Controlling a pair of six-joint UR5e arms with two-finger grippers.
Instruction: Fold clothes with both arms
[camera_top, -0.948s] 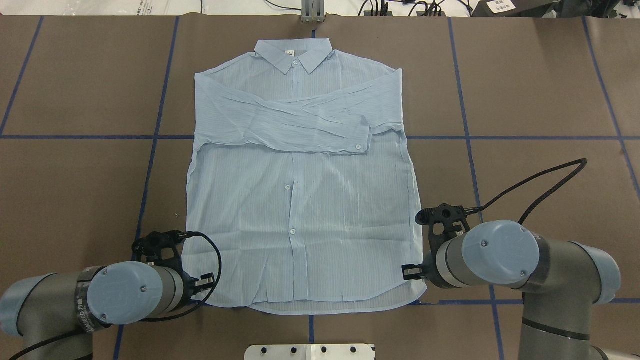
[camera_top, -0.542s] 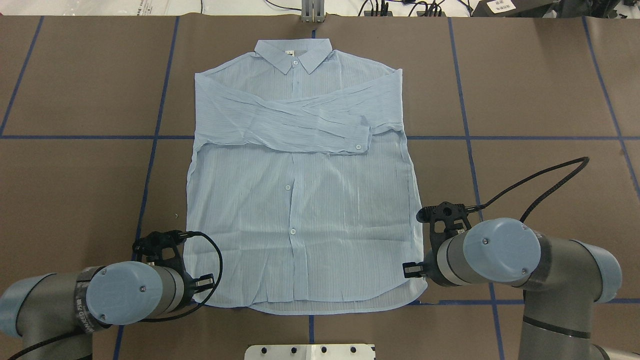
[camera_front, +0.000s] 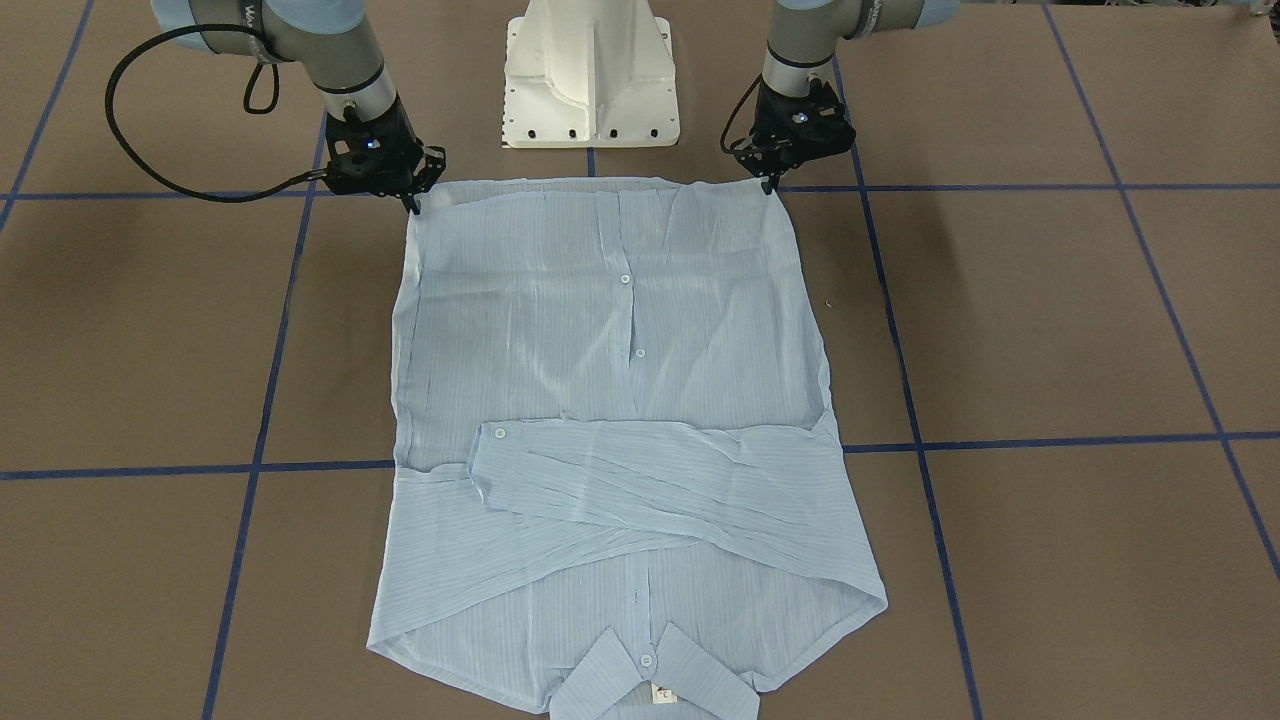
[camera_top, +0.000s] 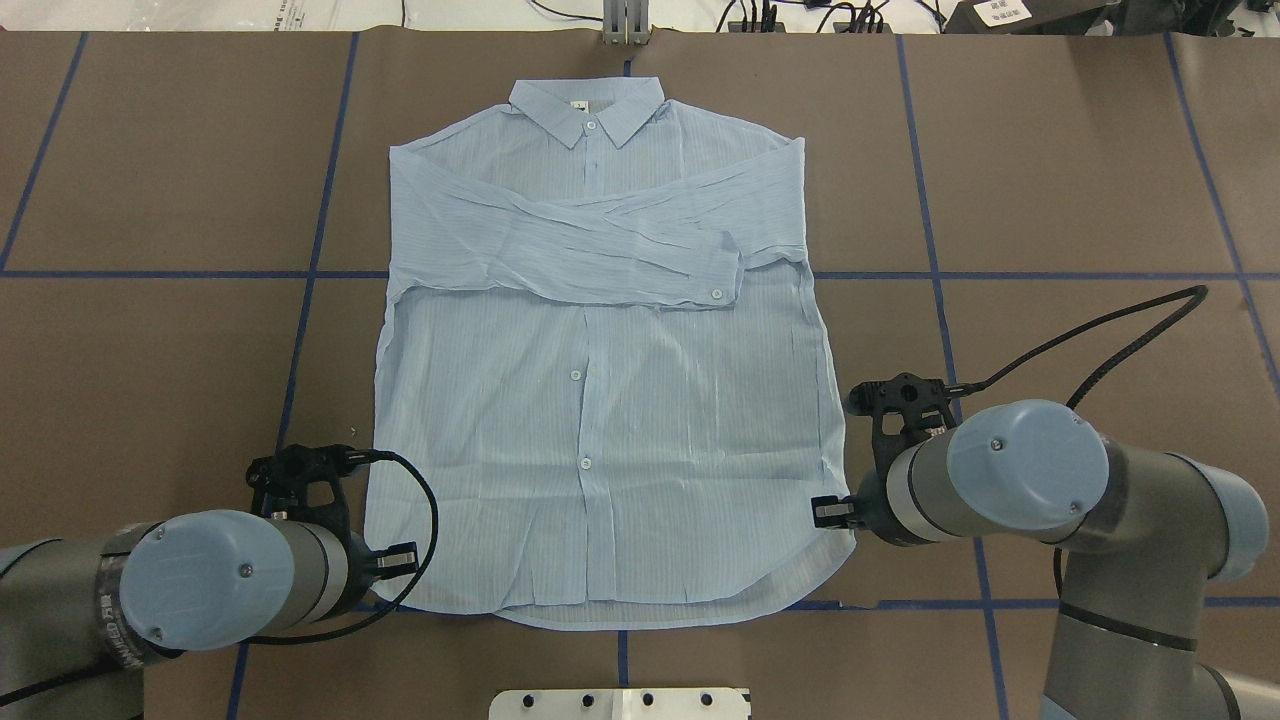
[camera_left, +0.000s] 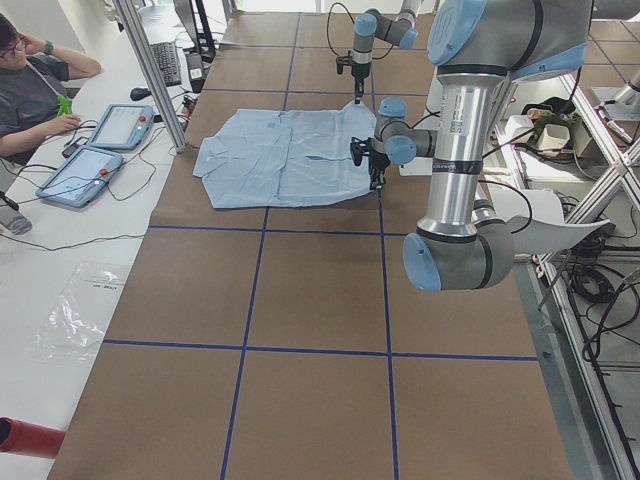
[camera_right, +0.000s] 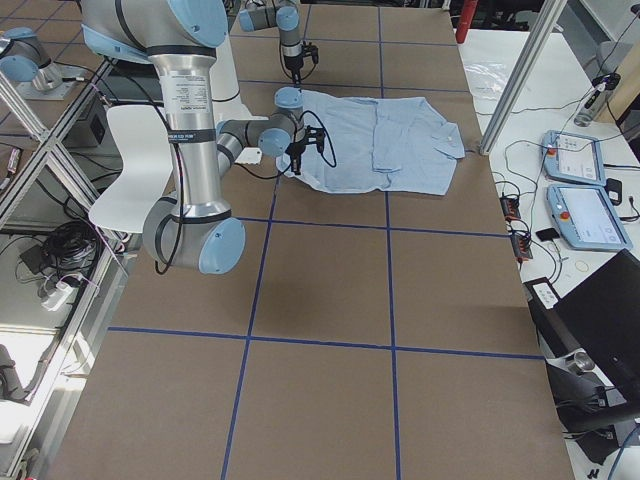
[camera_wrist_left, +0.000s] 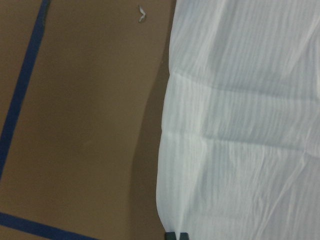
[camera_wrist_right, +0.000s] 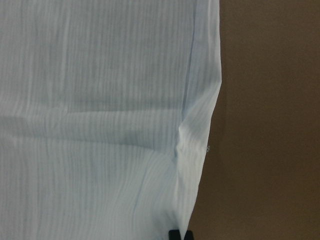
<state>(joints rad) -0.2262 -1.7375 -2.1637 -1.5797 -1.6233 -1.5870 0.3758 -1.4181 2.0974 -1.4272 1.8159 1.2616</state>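
The clothes are one light blue striped shirt (camera_top: 600, 400) lying flat and face up on the brown table, collar (camera_top: 587, 105) at the far side and both sleeves crossed over the chest. My left gripper (camera_front: 771, 186) stands at the hem's left corner. In the left wrist view its tips (camera_wrist_left: 176, 235) are closed together on the fabric edge. My right gripper (camera_front: 414, 207) stands at the hem's right corner, and its tips (camera_wrist_right: 180, 234) are likewise pinched on the shirt's edge. The overhead view hides both pairs of fingertips under the wrists.
The white pedestal base (camera_front: 590, 80) stands just behind the hem, between the arms. A black cable (camera_top: 1100, 340) loops out from the right wrist. Blue tape lines cross the table. A person (camera_left: 40, 90) sits at a side table with tablets (camera_left: 100, 150).
The left wrist has lifted a little. The right wrist has risen slightly and moved a little farther away. The shirt lies as before.
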